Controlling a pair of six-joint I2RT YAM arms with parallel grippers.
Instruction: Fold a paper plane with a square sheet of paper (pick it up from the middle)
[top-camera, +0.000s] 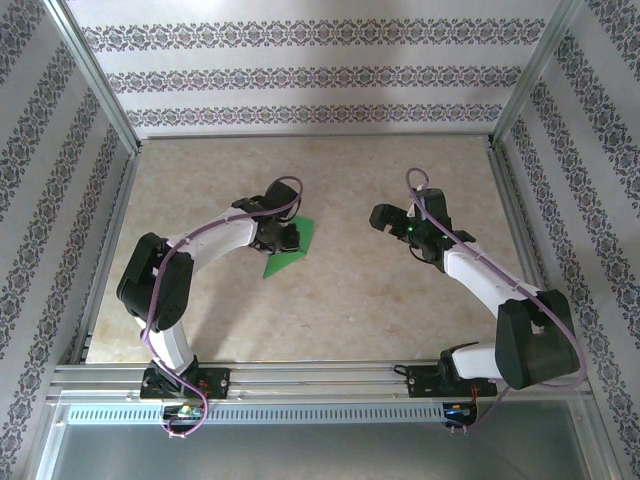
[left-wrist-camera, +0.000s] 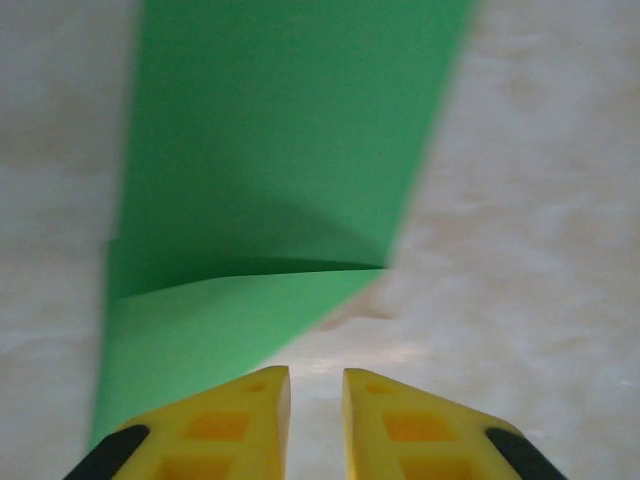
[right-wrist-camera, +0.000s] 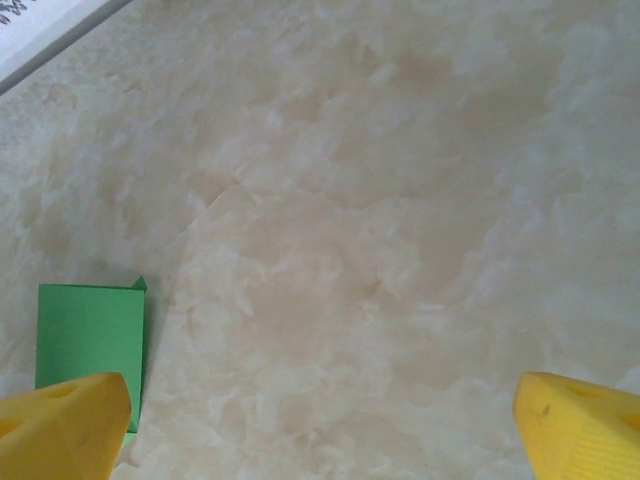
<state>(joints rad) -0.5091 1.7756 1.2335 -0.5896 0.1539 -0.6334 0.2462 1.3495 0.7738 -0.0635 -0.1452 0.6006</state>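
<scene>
The square sheet of paper (top-camera: 283, 263) is bright green and lies part-folded on the marble table, left of centre. In the left wrist view the paper (left-wrist-camera: 270, 150) has a flap with a slanted edge folded over its near end. My left gripper (top-camera: 287, 237) is low over the sheet's left part. Its yellow fingers (left-wrist-camera: 316, 372) are a narrow gap apart with bare table between them, and the left finger overlaps the green flap. My right gripper (top-camera: 390, 220) hovers wide open to the right, well apart from the sheet. The right wrist view has the paper (right-wrist-camera: 88, 330) by the left fingertip of the gripper (right-wrist-camera: 320, 385).
Patterned walls and metal frame posts (top-camera: 100, 90) close in the table on three sides. An aluminium rail (top-camera: 320, 375) runs along the near edge by the arm bases. Bare marble tabletop (top-camera: 350, 170) lies between and beyond the two grippers.
</scene>
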